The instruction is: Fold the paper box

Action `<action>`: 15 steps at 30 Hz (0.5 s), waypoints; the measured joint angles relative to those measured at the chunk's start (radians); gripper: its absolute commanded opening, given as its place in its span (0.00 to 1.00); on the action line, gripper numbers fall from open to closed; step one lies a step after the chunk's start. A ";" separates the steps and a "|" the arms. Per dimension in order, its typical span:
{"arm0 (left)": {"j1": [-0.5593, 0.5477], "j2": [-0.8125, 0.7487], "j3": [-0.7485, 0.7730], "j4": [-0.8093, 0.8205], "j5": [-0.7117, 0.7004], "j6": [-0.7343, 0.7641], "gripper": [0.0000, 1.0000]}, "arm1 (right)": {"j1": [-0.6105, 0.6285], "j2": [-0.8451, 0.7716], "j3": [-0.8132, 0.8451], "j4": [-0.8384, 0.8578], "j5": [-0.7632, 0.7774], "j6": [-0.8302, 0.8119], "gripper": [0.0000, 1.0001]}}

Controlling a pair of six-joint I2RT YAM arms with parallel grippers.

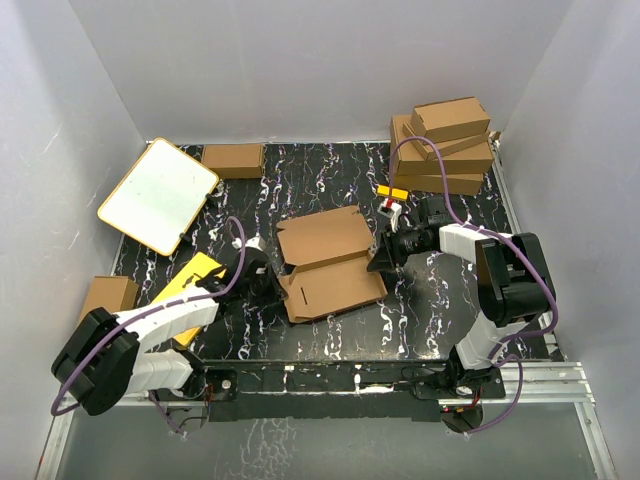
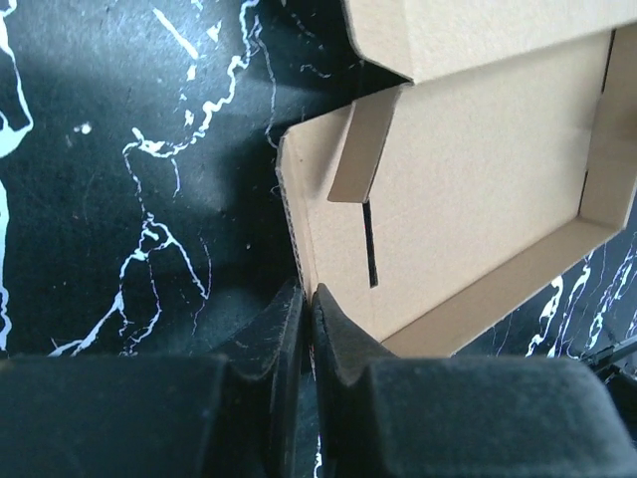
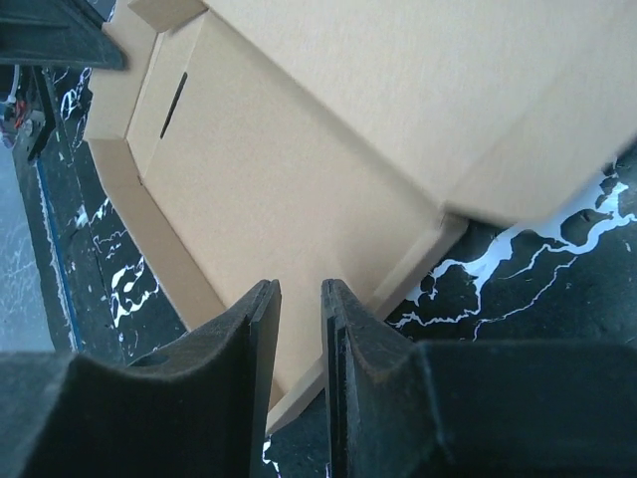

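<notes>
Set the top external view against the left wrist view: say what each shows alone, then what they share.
Top external only: the stack of brown boxes at the far right, the white board, the yellow card, the right gripper. Left wrist only: the left gripper shut on a side wall of the paper box, seen close. Both: the paper box, open, on the black marbled table.

The box [image 1: 328, 265] is plain brown corrugated cardboard, half-formed. It lies near the middle of the table [image 1: 300, 190], turned slightly askew. Its near half is a shallow tray [image 2: 478, 189] with low walls standing along the edges, a narrow slit [image 2: 370, 244] cut in the floor near the left wall and a small tab [image 2: 360, 149] leaning inward there. The far half — the lid [image 1: 325, 237] — lies folded back beyond the tray, not closed.
</notes>
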 measured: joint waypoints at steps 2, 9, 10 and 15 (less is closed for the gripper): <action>0.000 0.000 0.013 -0.005 -0.006 0.012 0.04 | 0.000 0.001 0.000 -0.006 -0.005 0.000 0.29; 0.000 0.000 0.048 -0.035 -0.030 0.065 0.02 | 0.000 0.001 0.000 -0.014 -0.029 -0.003 0.32; 0.000 0.000 0.051 -0.041 -0.034 0.073 0.02 | 0.000 0.001 0.002 -0.021 -0.037 -0.007 0.32; 0.000 0.013 0.079 -0.076 -0.057 0.110 0.01 | 0.000 -0.004 0.022 -0.071 -0.087 -0.067 0.35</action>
